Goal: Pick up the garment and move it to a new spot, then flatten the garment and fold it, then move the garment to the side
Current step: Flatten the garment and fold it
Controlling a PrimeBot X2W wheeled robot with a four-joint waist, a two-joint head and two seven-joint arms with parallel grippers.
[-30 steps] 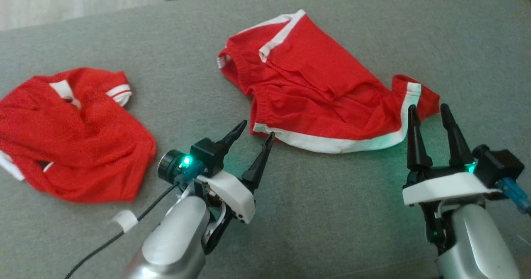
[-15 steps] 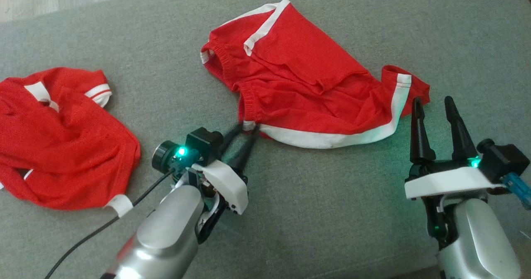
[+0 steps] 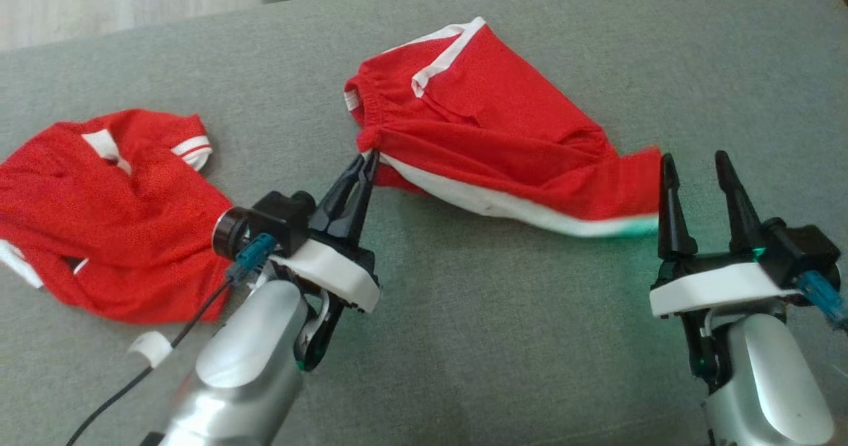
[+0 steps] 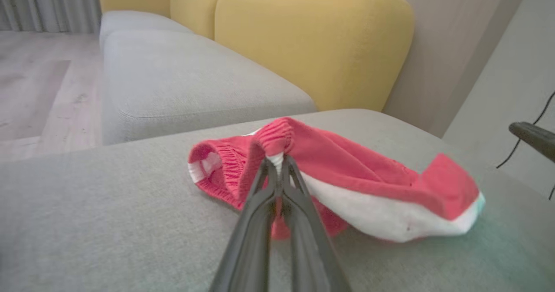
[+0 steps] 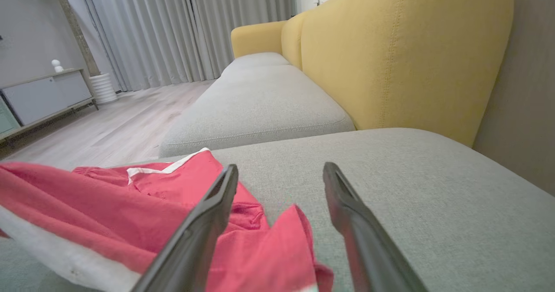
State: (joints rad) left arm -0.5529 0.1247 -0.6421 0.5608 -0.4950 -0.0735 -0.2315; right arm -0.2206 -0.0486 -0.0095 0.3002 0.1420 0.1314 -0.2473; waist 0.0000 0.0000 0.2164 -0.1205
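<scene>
The garment (image 3: 503, 128) lies across the grey cushion (image 3: 497, 340). We pinch its near waistband corner in our tightly closed left gripper (image 3: 368, 159), while our right gripper (image 3: 694, 161) stands wide at its other end. Its long axis runs left-right, waistband leftward.

Shorts (image 3: 503, 134): red knit cloth, matt, white trim, gathered ribbed waistband.
Shirt (image 3: 99, 214): red cloth, coarser mesh look.
Cushion (image 3: 530, 340): grey woven fabric, matt, slightly rough.
Left hand (image 3: 366, 162): dark matt plastic, smooth white shell.
Forearm (image 3: 245, 366): silver, glossy.
Sofa back (image 4: 312, 44): yellow cloth.
Floor (image 4: 39, 88): pale wood.
</scene>
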